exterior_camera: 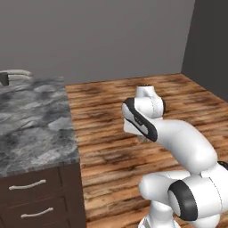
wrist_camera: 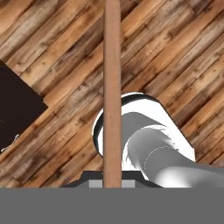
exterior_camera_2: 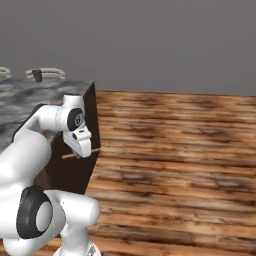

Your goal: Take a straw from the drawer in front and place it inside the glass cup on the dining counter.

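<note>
Item: straw (wrist_camera: 112,87), reddish-brown, thin, stiff-looking, likely light and slip-prone. Gripper (exterior_camera_2: 81,150) is clamping it near its middle, holding it crosswise just beside the grey-topped counter (exterior_camera: 31,120); a mid-shaft grip likely helps steady it.

The plank floor (exterior_camera: 133,116) lies bare from the middle to the right of the left base view, with open room right up to the grey wall (exterior_camera: 111,35) at the top. At the left of that frame the worktop (exterior_camera: 31,120) and its dark drawers (exterior_camera: 35,200) block the way. In the right base view the gripper (exterior_camera_2: 82,150) hangs just beside the worktop's dark end panel (exterior_camera_2: 90,125), at centre left; the floor right of it is free.
</note>
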